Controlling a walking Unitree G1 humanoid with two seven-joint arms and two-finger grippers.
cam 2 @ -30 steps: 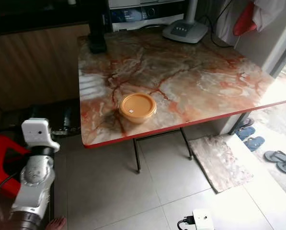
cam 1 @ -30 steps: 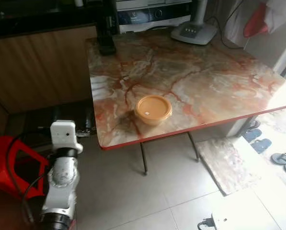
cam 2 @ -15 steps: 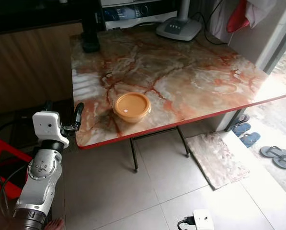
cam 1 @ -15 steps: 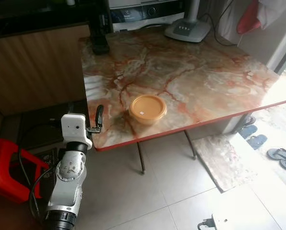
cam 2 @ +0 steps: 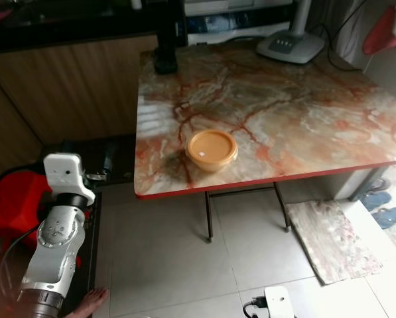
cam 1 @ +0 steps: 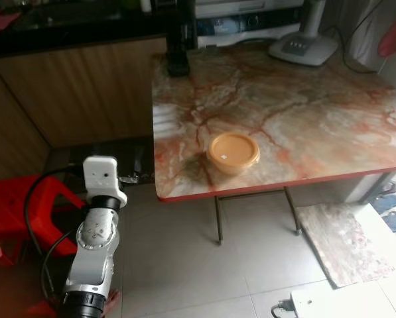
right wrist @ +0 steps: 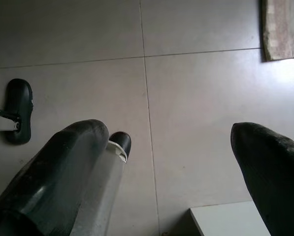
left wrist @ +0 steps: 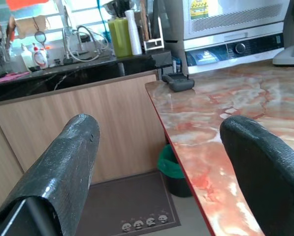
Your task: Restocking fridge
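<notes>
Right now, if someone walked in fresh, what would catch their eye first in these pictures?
Probably the red-veined marble table, which carries one orange lidded container near its front edge. Next, the silver left arm raised at the robot's left, its left gripper with fingers apart beside the table's corner. A red plastic stool stands on the floor further left.
</notes>
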